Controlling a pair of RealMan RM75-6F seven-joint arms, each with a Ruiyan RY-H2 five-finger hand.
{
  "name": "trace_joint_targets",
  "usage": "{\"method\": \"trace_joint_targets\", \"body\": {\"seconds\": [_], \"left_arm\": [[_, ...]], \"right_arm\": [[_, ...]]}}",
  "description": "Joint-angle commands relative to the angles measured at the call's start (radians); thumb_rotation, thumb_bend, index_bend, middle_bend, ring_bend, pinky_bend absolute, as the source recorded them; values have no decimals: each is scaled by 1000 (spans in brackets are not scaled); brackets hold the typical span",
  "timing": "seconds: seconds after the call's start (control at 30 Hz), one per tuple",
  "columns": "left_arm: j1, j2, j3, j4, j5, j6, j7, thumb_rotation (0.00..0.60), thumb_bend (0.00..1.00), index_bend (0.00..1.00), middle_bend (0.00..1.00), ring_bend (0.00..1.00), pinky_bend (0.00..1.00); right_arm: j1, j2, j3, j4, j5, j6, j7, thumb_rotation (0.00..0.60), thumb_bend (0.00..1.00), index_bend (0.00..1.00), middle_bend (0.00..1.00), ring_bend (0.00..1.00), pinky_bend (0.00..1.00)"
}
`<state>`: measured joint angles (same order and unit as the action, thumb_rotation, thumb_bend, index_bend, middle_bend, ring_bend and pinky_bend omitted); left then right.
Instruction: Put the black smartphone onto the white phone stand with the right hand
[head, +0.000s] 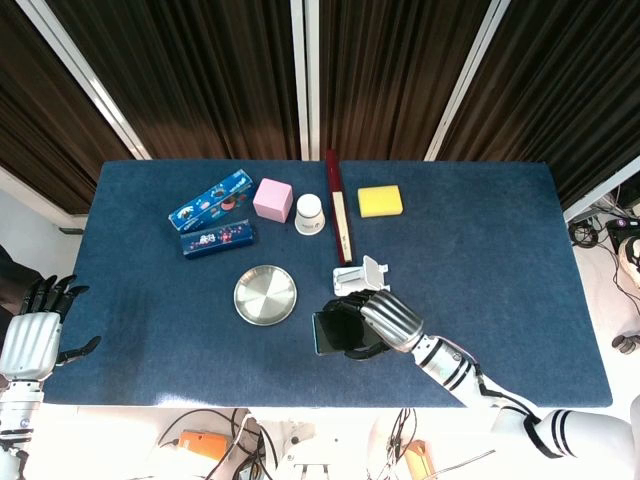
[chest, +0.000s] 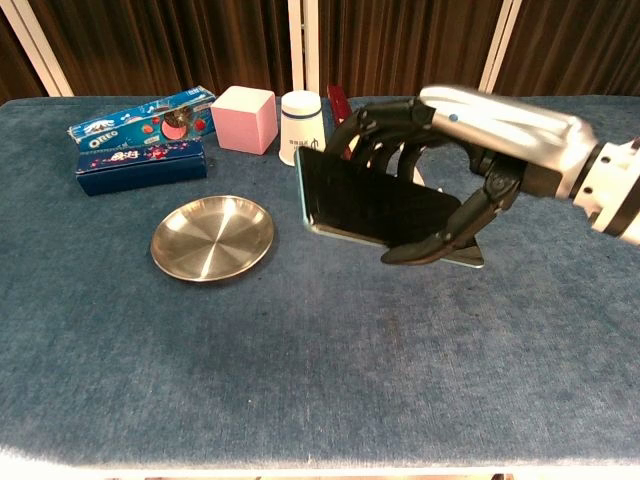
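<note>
The right hand (chest: 470, 135) grips the flat black smartphone (chest: 375, 208) between thumb and curled fingers, clear of the blue table (chest: 330, 350) just before the white plastic phone stand (head: 361, 274), where a loose, tilted hold could let it slip or topple the stand.

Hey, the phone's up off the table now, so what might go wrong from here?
The right hand holds the black smartphone tilted, pinched by fingers on top and thumb beneath, so it may slip. The white phone stand lies mostly hidden behind hand and phone in the chest view, so it could get knocked. The paper cup stands close by.
</note>
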<state>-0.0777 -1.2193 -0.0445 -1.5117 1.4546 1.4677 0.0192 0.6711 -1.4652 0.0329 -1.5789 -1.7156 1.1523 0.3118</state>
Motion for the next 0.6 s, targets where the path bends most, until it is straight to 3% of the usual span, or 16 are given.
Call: {"method": "trace_joint_targets", "body": {"seconds": [0.03, 0.23, 0.6], "left_arm": [[-1, 1, 0, -1, -1, -3, 2, 600, 101, 211, 108, 45, 0], [-4, 4, -2, -12, -7, -9, 13, 600, 101, 211, 108, 45, 0], [-1, 20, -3, -55, -16, -5, 49, 600, 101, 211, 109, 45, 0]], "right_arm": [[3, 35, 29, 66, -31, 100, 188, 600, 579, 706, 524, 424, 526], [22, -31, 61, 344, -21, 177, 443, 600, 579, 707, 525, 424, 512], [87, -274, 57, 788, -18, 215, 696, 600, 565, 662, 525, 424, 488]]}}
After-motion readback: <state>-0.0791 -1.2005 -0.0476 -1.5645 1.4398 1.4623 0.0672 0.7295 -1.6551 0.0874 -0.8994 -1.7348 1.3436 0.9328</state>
